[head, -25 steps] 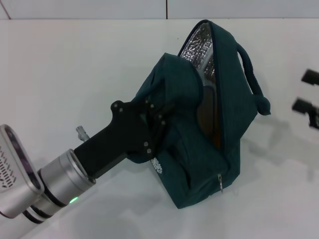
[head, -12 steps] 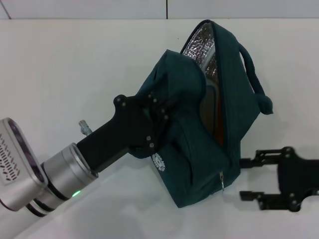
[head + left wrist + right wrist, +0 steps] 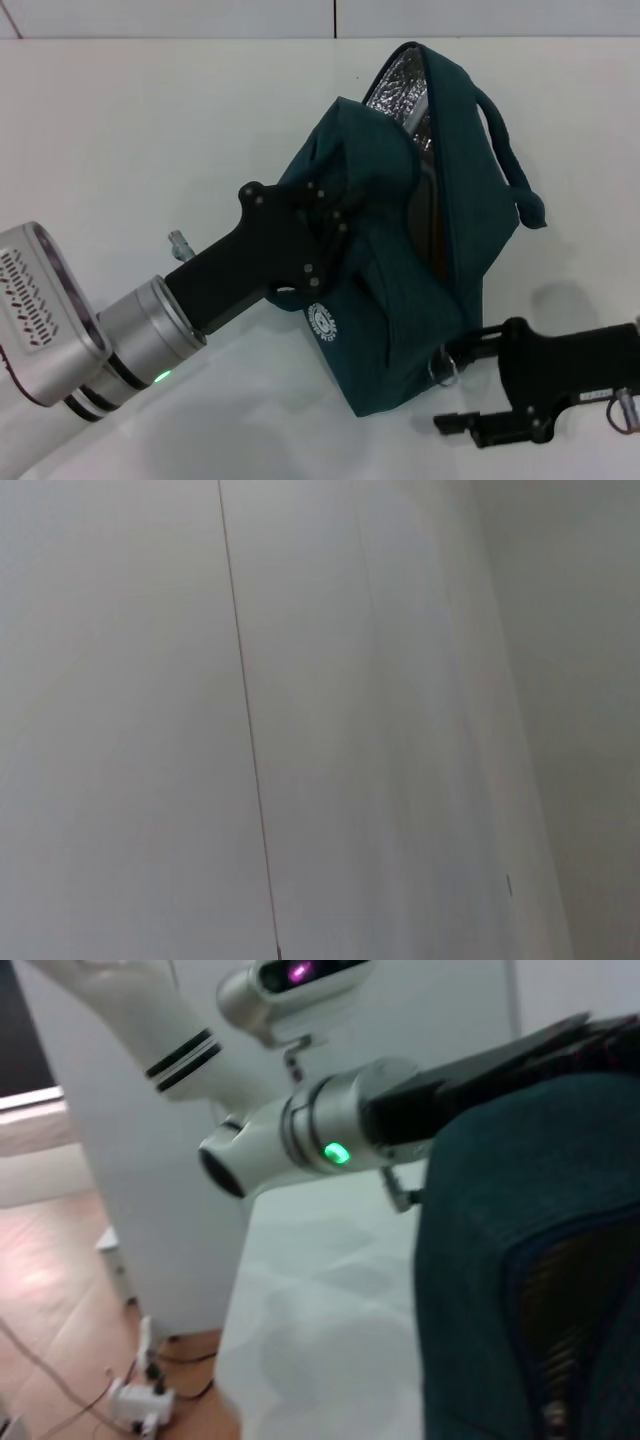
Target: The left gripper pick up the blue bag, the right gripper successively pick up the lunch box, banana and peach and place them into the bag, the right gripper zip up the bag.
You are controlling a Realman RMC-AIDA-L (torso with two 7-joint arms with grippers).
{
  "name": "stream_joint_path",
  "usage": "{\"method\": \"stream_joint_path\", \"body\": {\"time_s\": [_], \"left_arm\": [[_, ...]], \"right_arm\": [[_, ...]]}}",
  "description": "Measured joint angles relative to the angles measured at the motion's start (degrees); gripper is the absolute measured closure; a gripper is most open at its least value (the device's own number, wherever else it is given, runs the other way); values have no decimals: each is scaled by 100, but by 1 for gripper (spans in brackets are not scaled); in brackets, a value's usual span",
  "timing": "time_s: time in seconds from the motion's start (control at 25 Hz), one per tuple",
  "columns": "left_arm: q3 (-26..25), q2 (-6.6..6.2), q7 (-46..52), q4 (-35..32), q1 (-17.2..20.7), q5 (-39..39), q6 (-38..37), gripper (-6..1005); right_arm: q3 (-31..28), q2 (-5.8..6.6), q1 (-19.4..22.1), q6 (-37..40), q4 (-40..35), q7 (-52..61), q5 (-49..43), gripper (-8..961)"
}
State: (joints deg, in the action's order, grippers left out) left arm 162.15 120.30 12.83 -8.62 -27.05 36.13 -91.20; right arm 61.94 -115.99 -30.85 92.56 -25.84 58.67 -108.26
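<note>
The blue bag is tilted above the white table, its mouth partly open with silver lining showing at the far end. My left gripper is shut on the bag's near-left side fabric. My right gripper comes in from the lower right, open. Its upper finger is beside the zipper's metal ring pull; its lower finger lies under the bag's corner. The right wrist view shows the bag close up and the left wrist's green light. Lunch box, banana and peach are hidden.
The white table reaches a wall at the back. In the right wrist view, the table's edge drops to a wooden floor with cables. The left wrist view holds only a pale panel with a thin dark seam.
My right gripper has moved left, from beside the bag to its near corner by the zipper pull. The left gripper has shifted the bag slightly up and right.
</note>
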Motion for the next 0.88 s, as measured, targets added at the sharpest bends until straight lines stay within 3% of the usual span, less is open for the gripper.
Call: {"method": "stream_joint_path", "body": {"time_s": [0.2, 0.64, 0.88], "left_arm": [[0, -2, 0, 0, -3, 0, -11, 956], [0, -7, -24, -3, 31, 25, -30, 956], [0, -2, -26, -30, 60, 80, -22, 954]], "right_arm": [[435, -9, -67, -11, 0, 4, 179, 412], [415, 41, 21, -60, -77, -45, 407, 465], [284, 53, 132, -39, -172, -335, 492, 717]]}}
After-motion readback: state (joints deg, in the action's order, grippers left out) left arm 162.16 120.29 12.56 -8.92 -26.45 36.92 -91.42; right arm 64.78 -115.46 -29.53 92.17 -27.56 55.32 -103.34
